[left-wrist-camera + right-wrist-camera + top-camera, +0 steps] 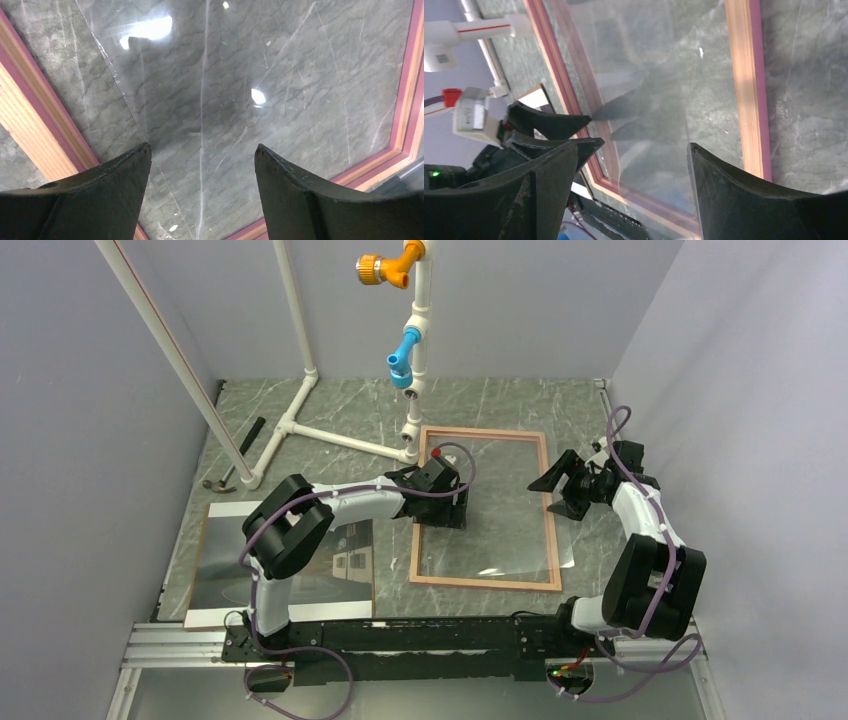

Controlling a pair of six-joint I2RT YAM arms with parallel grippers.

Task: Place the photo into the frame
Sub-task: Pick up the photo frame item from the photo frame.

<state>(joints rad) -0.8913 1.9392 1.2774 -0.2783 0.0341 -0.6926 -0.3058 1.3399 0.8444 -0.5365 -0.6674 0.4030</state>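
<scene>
1. The left claw [202,150] hangs wide open with nothing between its fingers. Straight beneath it is the frame [480,583], lying flat on the grey marble surface [600,430] with its tan wooden back upward.
2. The right claw [639,147] is also spread wide and holds nothing. The frame's right rail sits just under and ahead of its fingertips.
3. The photo [335,570] is not in the frame yet. It lies flat on the surface, well apart from the left claw, back toward that arm's base and partly under the arm.
4. Below the left claw, the clear pane [225,75] shows one edge running slantwise across the opening, so it appears loose and askew.
5. Risk: a fingertip pressing or dragging could push the pane further off line or scratch it, and then the photo would not seat.
6. Risk: the photo is flat, glossy and thin, so a claw may slip on it or crease an edge while lifting.
7. Risk: the photo looks almost as large as the frame, so a small skew could catch a corner on a rail.
8. Risk: both claws are at opposite sides of the frame and might bump if they move inward.
</scene>
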